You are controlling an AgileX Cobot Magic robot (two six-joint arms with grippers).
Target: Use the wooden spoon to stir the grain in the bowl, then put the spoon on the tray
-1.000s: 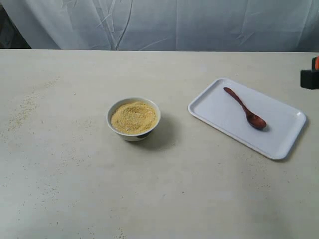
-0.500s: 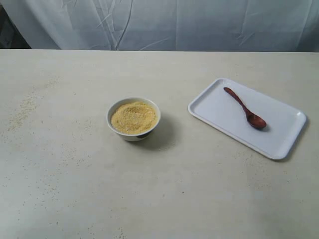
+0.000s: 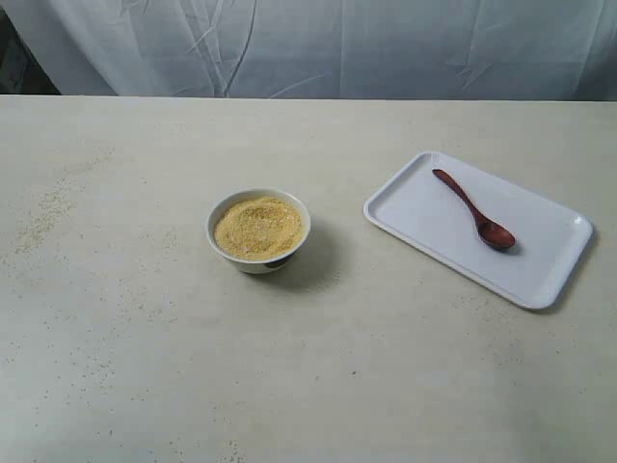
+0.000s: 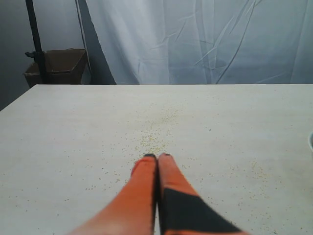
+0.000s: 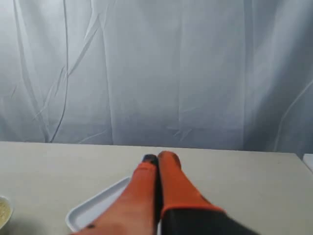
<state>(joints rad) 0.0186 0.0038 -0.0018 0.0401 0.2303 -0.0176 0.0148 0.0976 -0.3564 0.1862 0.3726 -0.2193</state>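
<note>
The white bowl [image 3: 257,231] stands mid-table, filled with a mound of yellow grain [image 3: 258,227]. To its right lies the white tray [image 3: 424,217], and the dark wooden spoon [image 3: 474,209] rests on it, head toward the near right. Neither gripper shows in the exterior view. In the left wrist view my left gripper [image 4: 157,157] is shut and empty above scattered grains on the table. In the right wrist view my right gripper [image 5: 158,158] is shut and empty, with a corner of the tray [image 5: 98,207] below it and the bowl's grain [image 5: 3,213] at the picture's edge.
Loose grains [image 3: 43,217] are scattered over the table's left side. A white curtain [image 3: 318,43] hangs behind the table. A brown box [image 4: 61,66] and a dark stand pole [image 4: 34,39] sit beyond the table's far corner in the left wrist view.
One second ago a black and orange part of the right gripper showed at the right edge of the exterior view; it has since left the picture. Bowl, tray and spoon have not moved.
</note>
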